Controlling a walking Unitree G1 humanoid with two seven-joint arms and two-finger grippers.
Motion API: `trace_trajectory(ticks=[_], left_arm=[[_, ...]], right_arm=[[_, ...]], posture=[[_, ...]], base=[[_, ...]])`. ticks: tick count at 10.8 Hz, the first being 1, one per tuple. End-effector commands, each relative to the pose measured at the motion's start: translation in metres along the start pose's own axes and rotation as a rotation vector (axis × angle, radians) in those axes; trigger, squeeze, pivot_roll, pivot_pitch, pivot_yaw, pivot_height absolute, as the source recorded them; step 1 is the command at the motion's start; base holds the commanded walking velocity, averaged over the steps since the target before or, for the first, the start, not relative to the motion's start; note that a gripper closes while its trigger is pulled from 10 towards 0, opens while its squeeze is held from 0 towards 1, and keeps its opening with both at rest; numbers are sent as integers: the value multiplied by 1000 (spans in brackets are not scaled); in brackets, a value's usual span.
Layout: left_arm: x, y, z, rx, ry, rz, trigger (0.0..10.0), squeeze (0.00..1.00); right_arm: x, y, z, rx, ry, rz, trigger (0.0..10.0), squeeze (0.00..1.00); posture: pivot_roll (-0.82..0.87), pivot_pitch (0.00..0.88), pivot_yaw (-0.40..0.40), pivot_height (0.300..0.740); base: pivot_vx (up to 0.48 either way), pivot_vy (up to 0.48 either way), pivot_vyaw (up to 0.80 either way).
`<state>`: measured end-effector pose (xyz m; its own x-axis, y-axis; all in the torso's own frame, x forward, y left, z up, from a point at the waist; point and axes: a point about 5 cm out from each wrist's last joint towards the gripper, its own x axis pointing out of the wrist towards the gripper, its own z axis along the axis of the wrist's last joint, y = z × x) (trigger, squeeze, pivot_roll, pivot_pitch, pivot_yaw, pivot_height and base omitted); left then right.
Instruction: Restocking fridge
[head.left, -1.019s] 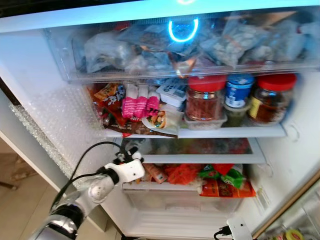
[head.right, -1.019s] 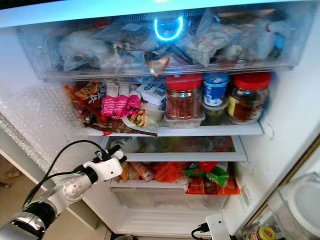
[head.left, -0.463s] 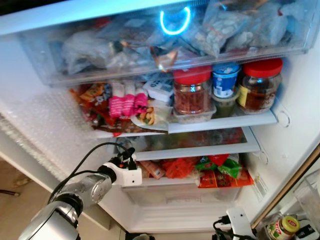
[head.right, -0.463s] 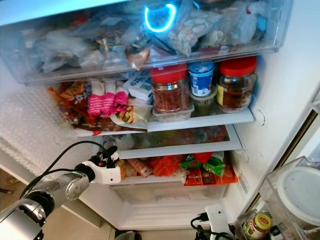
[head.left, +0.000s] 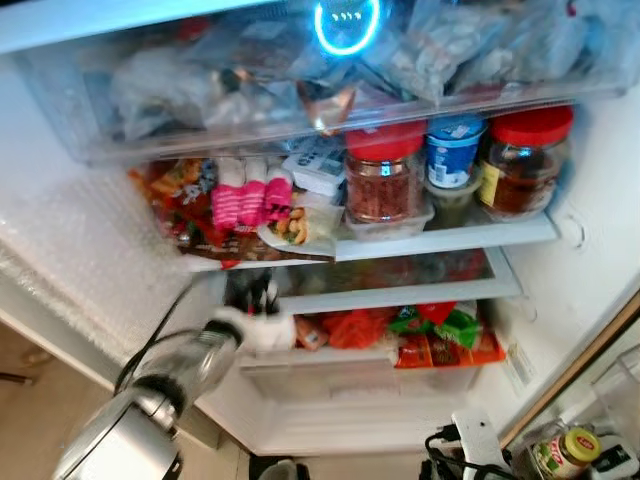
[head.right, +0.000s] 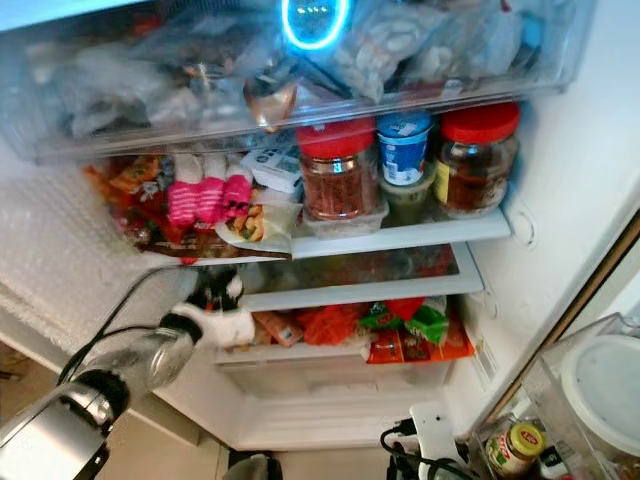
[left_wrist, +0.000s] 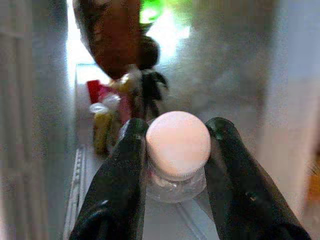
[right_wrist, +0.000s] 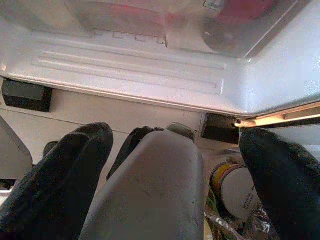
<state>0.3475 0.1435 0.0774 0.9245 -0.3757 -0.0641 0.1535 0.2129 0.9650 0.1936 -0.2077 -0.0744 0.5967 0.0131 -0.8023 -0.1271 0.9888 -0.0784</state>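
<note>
Left wrist view: left gripper (left_wrist: 176, 150) holds a bottle (left_wrist: 176, 155) by the neck, one black finger (left_wrist: 122, 175) on each side, just under its white cap (left_wrist: 178, 143).
Bottle place: inside the fridge (head.left: 560, 330), at the left end of the middle shelf (head.left: 400, 290).
Right gripper (right_wrist: 175, 170): fingers spread wide, low near the fridge's base.
Upper shelf: red-lidded jars (head.left: 385, 185).

Bright, cool light fills the fridge (head.left: 590, 260); a blue ring lamp (head.left: 347, 25) glares; the left arm (head.left: 170, 385) and wrist views blur.
</note>
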Motion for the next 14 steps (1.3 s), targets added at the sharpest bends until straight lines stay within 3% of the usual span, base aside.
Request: trace_trajectory(ticks=[1,6,7,8,14], left_arm=[[-4,1,-10,-32,63,22,10000,0],[-5,-1,-12,-104,84,-13,10000,20],[-4,-1,-12,-106,85,-12,10000,455],[-3,0,-11,-115,86,-8,10000,1000],[-2,4,-13,-133,93,-11,10000,1000]], right_arm=[[-9,-2,-43,34,155,-14,10000,0],[-11,-1,-48,32,163,-11,10000,0],[-11,0,-48,31,163,-8,10000,0],[-11,0,-48,34,161,-7,10000,0],[-11,-1,-48,31,167,-9,10000,0]], posture=[[-139,147,128,644],[-146,175,132,644],[-146,176,133,644],[-147,178,134,644],[-139,176,131,644]], base=[[0,0,0],[0,0,0],[0,0,0],[0,0,0],[0,0,0]])
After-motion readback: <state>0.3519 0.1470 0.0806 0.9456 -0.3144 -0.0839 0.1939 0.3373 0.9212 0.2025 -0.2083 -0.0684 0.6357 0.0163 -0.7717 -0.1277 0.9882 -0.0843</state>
